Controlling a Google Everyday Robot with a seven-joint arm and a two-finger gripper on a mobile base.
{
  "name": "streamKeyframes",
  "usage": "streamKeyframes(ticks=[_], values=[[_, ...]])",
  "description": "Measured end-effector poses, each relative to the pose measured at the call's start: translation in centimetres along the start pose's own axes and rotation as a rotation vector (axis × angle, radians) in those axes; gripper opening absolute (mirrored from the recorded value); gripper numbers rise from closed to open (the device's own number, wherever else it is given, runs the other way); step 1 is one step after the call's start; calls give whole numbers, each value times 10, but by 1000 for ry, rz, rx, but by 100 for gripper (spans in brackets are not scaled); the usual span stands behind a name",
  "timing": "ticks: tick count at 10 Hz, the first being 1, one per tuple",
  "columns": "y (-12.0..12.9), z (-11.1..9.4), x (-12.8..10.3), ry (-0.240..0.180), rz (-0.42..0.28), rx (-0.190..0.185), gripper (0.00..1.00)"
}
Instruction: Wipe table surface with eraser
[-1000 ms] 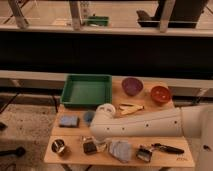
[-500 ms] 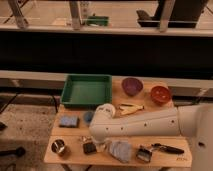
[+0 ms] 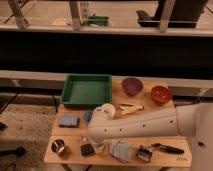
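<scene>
We see the white arm (image 3: 145, 125) reaching from the right side across the wooden surface (image 3: 70, 134), bent downward at its rounded wrist near the middle. The hand (image 3: 98, 144) points down at the front part of the surface, close to the front edge. It is mostly covered by the wrist above it, so we cannot tell if it is apart, together, or clamped on something. The eraser (image 3: 88, 149), a small dark block, is touching the hand and shows on its left as the camera sees it. A little metal cup (image 3: 60, 146) stands further left, near the front corner. On the other side of the hand a crumpled bluish cloth (image 3: 120, 149) lies just beside it. After the cloth come a small dark object (image 3: 145, 153) and a tool with a black handle (image 3: 169, 148). A blue sponge (image 3: 68, 121) lies behind the cup. At the back of the surface there are a green tray (image 3: 87, 76), a purple bowl (image 3: 132, 86) and a red bowl (image 3: 161, 94). A yellow object (image 3: 131, 108) lies in front of the purple bowl, just behind the arm.
</scene>
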Motion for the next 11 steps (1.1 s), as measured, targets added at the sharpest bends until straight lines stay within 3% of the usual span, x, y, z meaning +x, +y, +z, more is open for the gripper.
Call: streamKeyframes(ticks=[4, 11], values=[[2, -5, -12, -15, -29, 5, 4], [21, 3, -21, -11, -77, -23, 4]])
